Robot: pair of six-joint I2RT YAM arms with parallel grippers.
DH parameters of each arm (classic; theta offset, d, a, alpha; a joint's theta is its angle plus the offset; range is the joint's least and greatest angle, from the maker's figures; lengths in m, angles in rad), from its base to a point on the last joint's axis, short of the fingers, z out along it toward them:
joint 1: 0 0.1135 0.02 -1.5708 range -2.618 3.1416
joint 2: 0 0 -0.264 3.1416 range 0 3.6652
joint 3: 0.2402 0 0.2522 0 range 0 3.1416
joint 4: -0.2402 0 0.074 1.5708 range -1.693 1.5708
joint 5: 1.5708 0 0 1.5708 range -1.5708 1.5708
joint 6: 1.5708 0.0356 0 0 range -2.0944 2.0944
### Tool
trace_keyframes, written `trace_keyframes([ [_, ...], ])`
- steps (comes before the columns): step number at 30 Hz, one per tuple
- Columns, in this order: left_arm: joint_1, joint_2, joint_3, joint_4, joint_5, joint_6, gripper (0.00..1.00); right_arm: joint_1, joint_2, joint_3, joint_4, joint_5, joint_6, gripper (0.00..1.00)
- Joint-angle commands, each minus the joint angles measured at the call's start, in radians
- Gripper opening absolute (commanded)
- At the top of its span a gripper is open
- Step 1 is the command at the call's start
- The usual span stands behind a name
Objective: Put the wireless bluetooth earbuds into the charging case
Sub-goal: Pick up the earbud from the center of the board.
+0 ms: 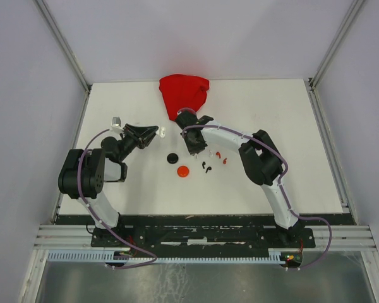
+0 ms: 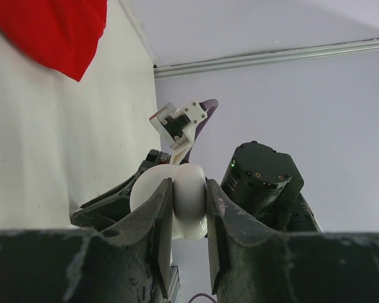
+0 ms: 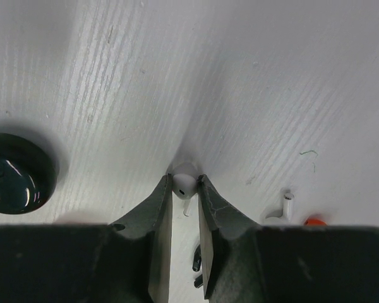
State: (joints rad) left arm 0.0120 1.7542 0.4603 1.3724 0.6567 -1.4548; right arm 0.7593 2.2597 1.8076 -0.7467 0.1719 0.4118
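My left gripper is shut on a white charging case, held above the table's left part; whether its lid is open I cannot tell. My right gripper is down at the table with its jaws pinched on a white earbud, whose stem hangs between the fingers. In the top view the right gripper sits just left of the loose earbuds. A second white earbud, a red one and a black one lie close by.
A black round case and a red round case lie on the white table between the arms. Red earbuds and black ones lie right of them. A red cloth sits at the far edge.
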Motion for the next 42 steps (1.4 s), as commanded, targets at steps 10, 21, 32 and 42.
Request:
trace_keyframes([
  [10,0.005,0.009,0.002,0.078,0.010,-0.030,0.03,0.001,-0.142,-0.097,0.147,0.077,-0.052,0.16],
  [21,0.003,0.019,0.007,0.078,0.007,-0.042,0.03,0.000,-0.238,-0.176,0.270,0.098,-0.070,0.11],
  [32,0.001,0.029,0.005,0.107,0.006,-0.070,0.03,0.001,-0.279,-0.186,0.299,0.125,-0.082,0.11],
  [42,-0.008,0.025,-0.002,0.108,-0.001,-0.072,0.03,0.000,-0.305,-0.200,0.308,0.136,-0.084,0.11],
])
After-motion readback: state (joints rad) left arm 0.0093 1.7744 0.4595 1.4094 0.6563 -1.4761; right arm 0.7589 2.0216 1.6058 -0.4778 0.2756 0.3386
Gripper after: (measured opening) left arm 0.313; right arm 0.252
